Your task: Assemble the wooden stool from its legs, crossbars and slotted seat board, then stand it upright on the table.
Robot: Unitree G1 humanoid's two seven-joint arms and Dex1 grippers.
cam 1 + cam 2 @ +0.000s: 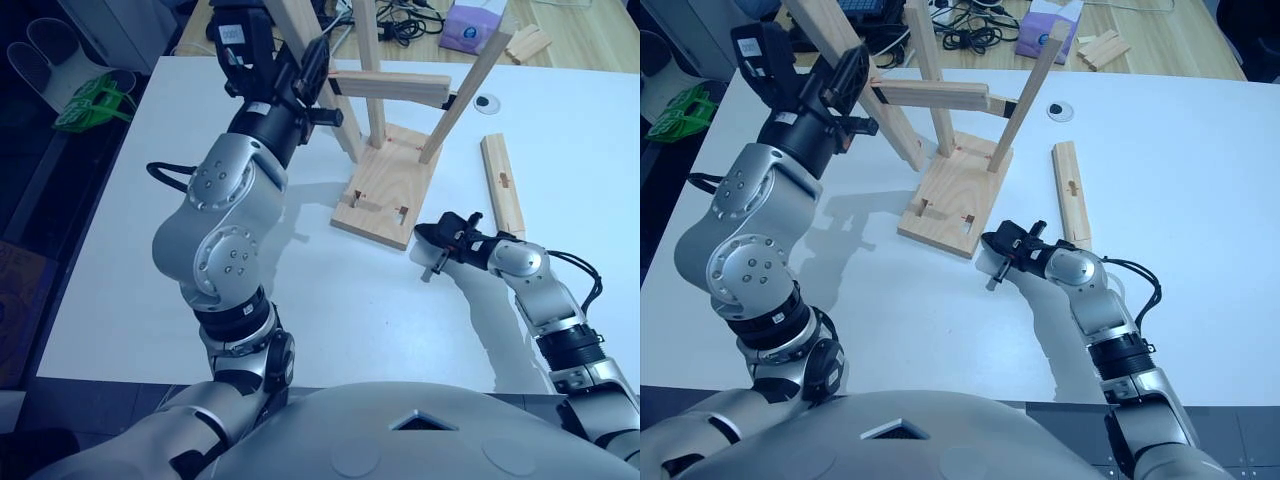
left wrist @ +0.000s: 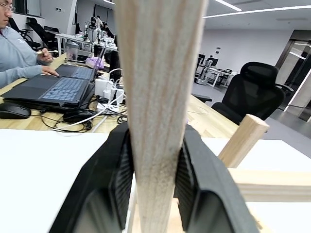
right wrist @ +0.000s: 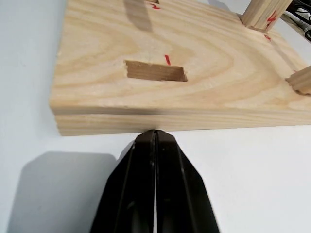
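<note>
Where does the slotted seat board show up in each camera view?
Left eye view: seat board lying flat, centre.
Right eye view: same board, left of centre.
Left wrist view: cannot make it out past the gripped leg.
Right wrist view: across the upper half, just beyond the shut right tool.
Shared landmark: the empty slot nearest that tool.

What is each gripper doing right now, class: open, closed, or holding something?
Left gripper: closed on a wooden leg.
Right gripper: closed, empty, tips at the seat board edge.
</note>
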